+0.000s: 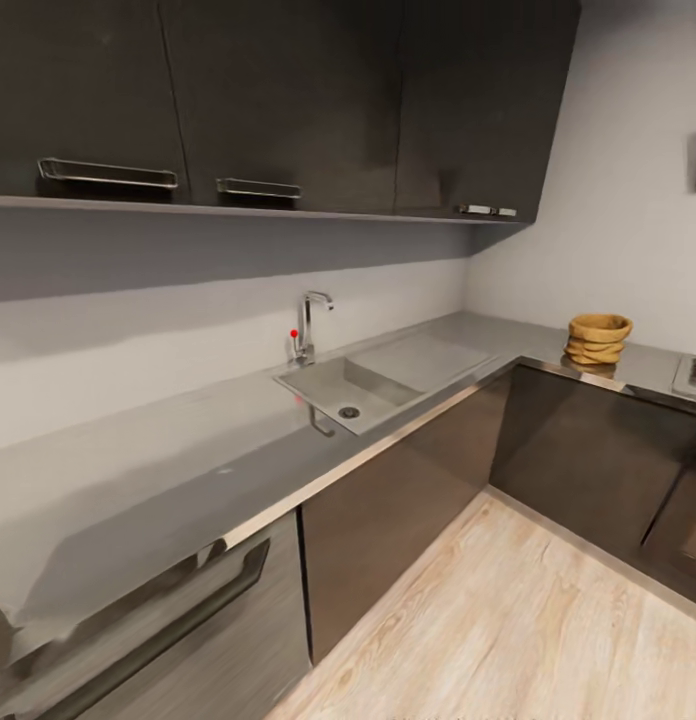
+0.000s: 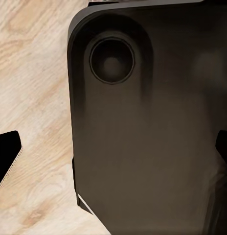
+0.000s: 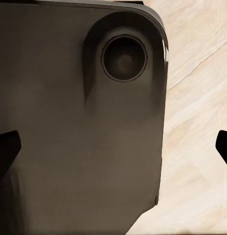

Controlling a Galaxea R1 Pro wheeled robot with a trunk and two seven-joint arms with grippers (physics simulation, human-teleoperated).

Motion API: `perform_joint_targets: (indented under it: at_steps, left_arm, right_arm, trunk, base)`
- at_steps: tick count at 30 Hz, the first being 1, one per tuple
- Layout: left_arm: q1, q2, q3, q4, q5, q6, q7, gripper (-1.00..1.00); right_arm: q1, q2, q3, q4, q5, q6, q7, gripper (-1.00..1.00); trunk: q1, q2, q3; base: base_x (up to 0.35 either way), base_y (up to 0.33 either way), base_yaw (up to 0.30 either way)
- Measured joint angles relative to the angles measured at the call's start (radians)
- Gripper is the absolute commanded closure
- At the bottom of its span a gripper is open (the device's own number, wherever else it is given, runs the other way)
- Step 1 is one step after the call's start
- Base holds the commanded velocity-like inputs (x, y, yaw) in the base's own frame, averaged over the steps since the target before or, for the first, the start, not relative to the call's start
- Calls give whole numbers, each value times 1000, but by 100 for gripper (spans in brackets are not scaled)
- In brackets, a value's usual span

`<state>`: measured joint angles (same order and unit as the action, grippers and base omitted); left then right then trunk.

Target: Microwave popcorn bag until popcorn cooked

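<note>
The popcorn bag, a squat tan-brown wrinkled sack with a rolled rim, stands upright on the countertop at the far right, past the corner. Its inside is hidden, so the popcorn cannot be seen. The microwave is out of view. In the left wrist view my left gripper hangs open with its dark fingertips far apart, above my own dark base and the wood floor. My right gripper in the right wrist view is open the same way, nothing between its fingers.
A steel sink with a faucet is set in the counter's middle. Dark wall cabinets hang above. A steel dishwasher with a long bar handle sits at the lower left. The hob's edge shows beside the bag. Light wood floor lies ahead.
</note>
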<state>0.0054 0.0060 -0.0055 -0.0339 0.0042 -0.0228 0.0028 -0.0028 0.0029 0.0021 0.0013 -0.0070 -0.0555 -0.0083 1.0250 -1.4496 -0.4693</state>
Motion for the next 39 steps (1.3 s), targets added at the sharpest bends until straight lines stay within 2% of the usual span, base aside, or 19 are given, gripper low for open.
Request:
perform_joint_targets:
  at_steps: [39]
  left_arm:
    - [0,0,0,0,0,0,0,-100]
  right_arm:
    - [0,0,0,0,0,0,0,-100]
  trunk:
    - [0,0,0]
  base:
    - [0,0,-286]
